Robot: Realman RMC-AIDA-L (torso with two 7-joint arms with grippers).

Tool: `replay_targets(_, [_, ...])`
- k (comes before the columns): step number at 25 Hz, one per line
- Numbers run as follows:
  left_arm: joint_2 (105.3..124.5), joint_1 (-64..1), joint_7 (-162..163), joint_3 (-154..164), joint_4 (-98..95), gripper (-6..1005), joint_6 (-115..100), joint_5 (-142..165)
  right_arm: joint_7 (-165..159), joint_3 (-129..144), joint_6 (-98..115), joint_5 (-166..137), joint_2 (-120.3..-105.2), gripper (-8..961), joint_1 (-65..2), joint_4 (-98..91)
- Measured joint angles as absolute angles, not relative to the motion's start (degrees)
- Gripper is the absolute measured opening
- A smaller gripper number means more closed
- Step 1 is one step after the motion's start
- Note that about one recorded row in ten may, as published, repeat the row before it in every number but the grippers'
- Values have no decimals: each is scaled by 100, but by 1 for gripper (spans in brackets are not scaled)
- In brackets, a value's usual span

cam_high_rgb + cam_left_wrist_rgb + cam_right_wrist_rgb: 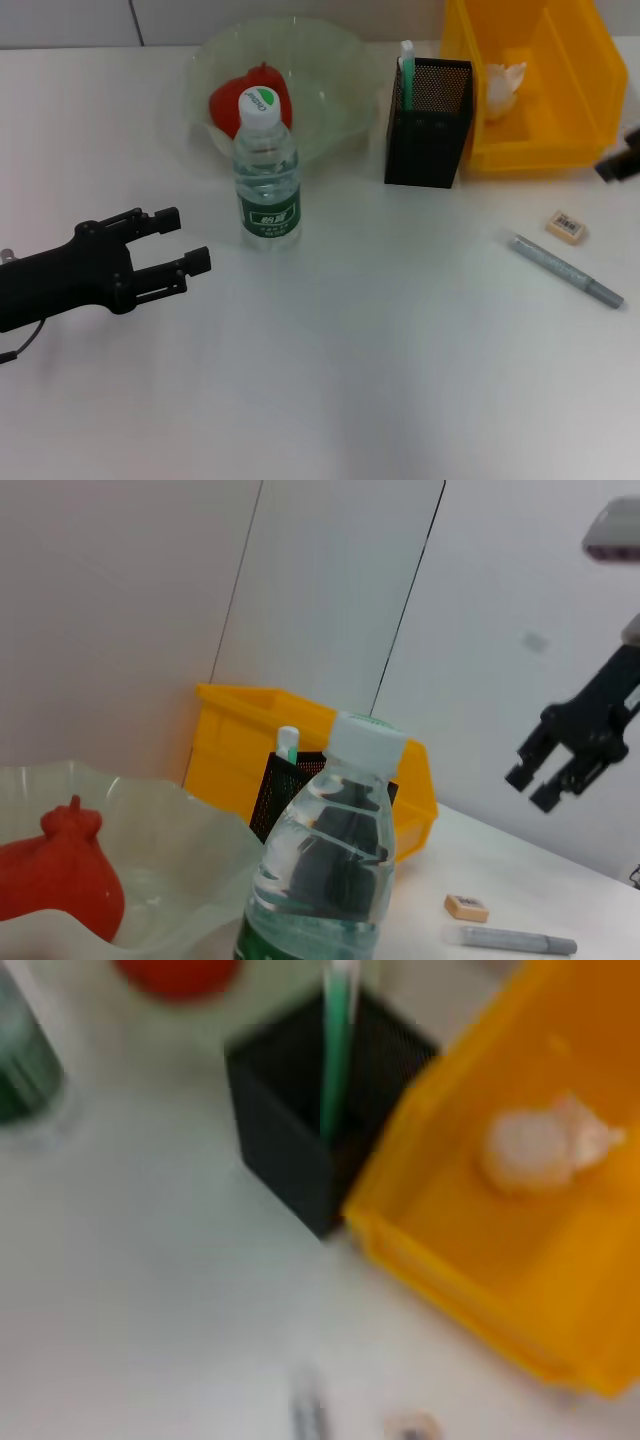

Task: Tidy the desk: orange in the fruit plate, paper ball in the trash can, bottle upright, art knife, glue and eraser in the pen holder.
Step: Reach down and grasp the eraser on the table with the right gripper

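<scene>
From my remote station, I logged the left gripper (180, 243) nearest the robot, low over the white desk (330, 380) on the left side, its two black fingers spread apart with nothing between them and pointing toward the bottle (267, 172). The bottle stood upright just beyond those fingertips, white cap on top, clear of the gripper and directly in front of the fruit plate (330, 90), so it screened part of that bowl from the head view. On the right side of the desk, the art knife (565, 270) lay flat and slanted, with the eraser (566, 227) just beside it on the far side, the two not touching. Farther back, the pen holder (428, 122) stood upright between the fruit plate and the trash can (535, 85), and the glue (407, 62) stood inside it against its left rear corner, cap protruding above the rim. The orange (232, 97) rested inside the fruit plate. The paper ball (505, 85) lay inside the trash can. The right gripper (560, 770) hung at the right edge near the trash can, with its jaws parted and empty.
</scene>
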State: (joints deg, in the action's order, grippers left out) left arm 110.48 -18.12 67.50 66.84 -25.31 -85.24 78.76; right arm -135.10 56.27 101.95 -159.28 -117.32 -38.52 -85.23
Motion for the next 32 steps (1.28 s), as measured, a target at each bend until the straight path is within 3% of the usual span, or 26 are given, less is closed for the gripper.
replay_targets(3, [11049,-1813,6750,6687,-2531,773,-8505,7880,-13485,6051,9641,-16547,-11908,504,-3783,-8134])
replay_targets(18, [11151,-1871,6750,6690,-2531,772,-8420,7954,-13504,6469,8053,-16546,-11898,499,-4180,-5831])
replay_targets(32, [11234,-1898,6729,6688,-2531,773,-8295,7954,-13500,6478,7534,-16530,-11906,500,-4273,-5333])
